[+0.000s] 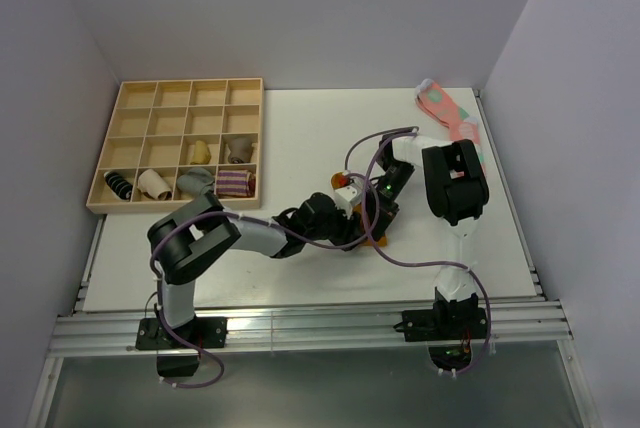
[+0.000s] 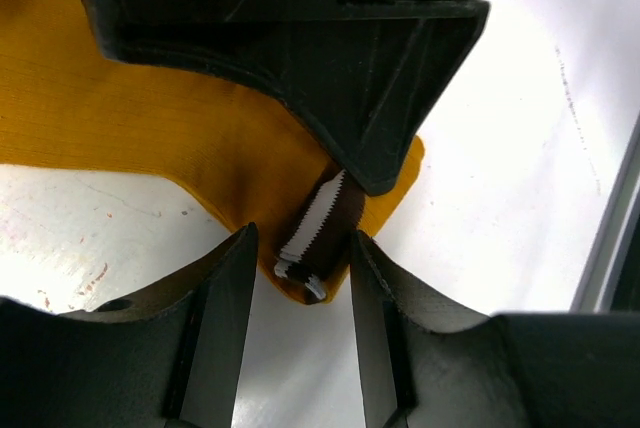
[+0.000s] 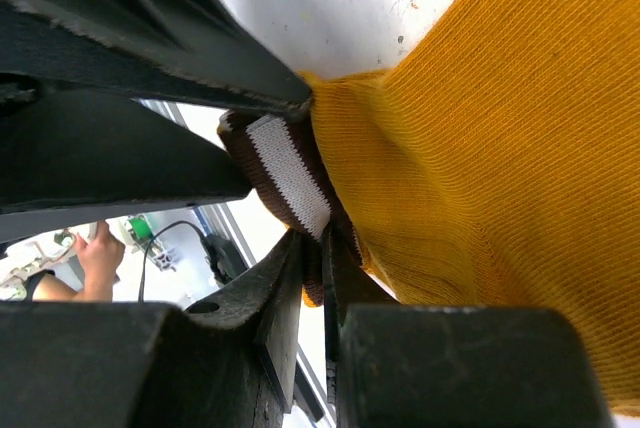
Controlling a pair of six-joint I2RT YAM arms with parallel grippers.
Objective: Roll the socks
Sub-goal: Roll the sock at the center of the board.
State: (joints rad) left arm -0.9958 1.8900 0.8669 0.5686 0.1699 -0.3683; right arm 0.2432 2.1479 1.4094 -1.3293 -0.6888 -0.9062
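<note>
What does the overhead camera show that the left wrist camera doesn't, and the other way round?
Only the overhead view shows the wooden tray holding sock bundles, and the pink sock at the table's far right. Only the left wrist view shows the brown cuff with white stripes lying between the open fingers of the left hand. Both show the mustard sock on the white table.

Plain pale walls close in on the left, far and right — a white table fills the space between them, aluminium rails along its near edge.
</note>
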